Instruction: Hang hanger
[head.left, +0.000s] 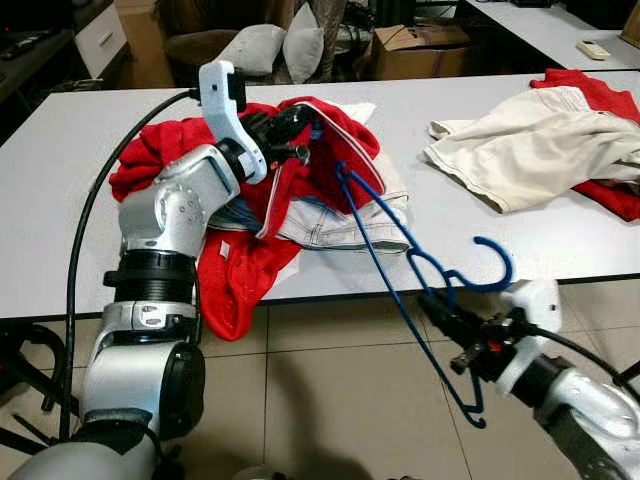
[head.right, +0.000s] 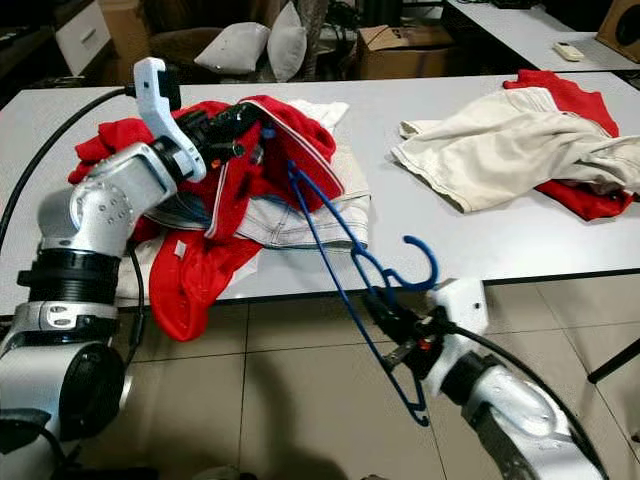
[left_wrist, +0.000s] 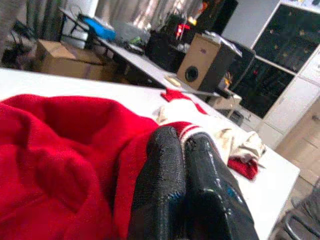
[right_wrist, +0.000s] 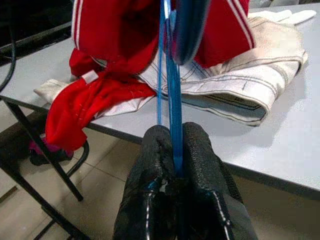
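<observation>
light: even, bright indoor | shadows: soft on the floor beneath the white table (head.left: 560, 250) | my wrist views: my own fingertips (left_wrist: 172, 200) blurred, background beyond the table soft | glare: mild on tabletop

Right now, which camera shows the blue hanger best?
The left eye view: the blue hanger shows whole, hook to far end in the red garment. The right eye view matches it; the right wrist view shows just a thin stretch between the right gripper fingers.
</observation>
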